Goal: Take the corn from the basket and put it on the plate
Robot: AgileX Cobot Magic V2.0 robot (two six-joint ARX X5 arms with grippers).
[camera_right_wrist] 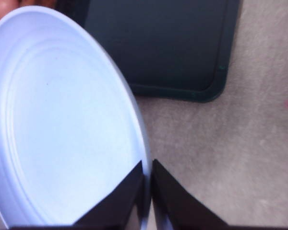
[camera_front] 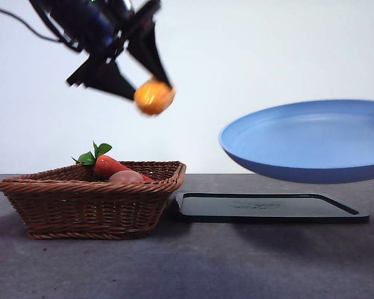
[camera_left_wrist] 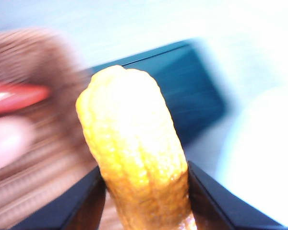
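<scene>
Above the basket (camera_front: 90,202), left gripper (camera_front: 128,78) holds corn (camera_front: 153,96).

The ridged orange-yellow corn (camera_front: 154,96) hangs high above the woven basket (camera_front: 90,202) (clear of its rim); right of the basket, the blue plate (camera_front: 308,142) floats tilted.

A grey, faintly speckled table (camera_front: 249,261) carries two things directly; the brown wicker basket (camera_front: 87,205) sits on it; just beside the basket, nearly touching its flared side, lies a flat black rectangular tray (camera_front: 268,208).
</scene>
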